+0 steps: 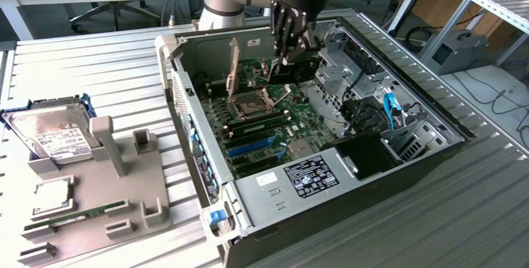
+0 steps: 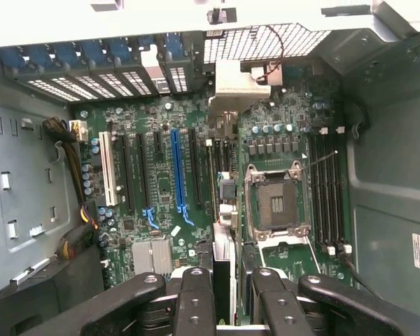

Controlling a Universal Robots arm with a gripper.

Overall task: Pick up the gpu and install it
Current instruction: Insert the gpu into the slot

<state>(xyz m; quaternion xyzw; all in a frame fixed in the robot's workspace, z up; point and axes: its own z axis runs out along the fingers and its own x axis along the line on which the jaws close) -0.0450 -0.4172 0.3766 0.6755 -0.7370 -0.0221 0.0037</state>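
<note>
gpu [image 2: 222, 210] | thin card, edge-on, upright | above motherboard inside open case

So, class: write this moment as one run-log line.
stage: install | pincer: shut on gpu | gpu: edge-on over motherboard, inside open case | seated: cannot tell

Computer case [image 1: 248, 203]: bare grey sheet metal, dull sheen, perforated along one wall. Inside it, motherboard [image 2: 161, 231]: green circuit board, slightly glossy, with matt black and blue plastic slots. Pincer [image 1: 285, 51] above the board: black, semi-gloss metal links. Worktop [image 1: 99, 76] under the case: ribbed silvery aluminium, matt. Beside the case, parts holder [image 1: 108, 200]: grey matt plastic; hard drive [image 1: 49, 135] on it, shiny metal with white paper label.
</note>
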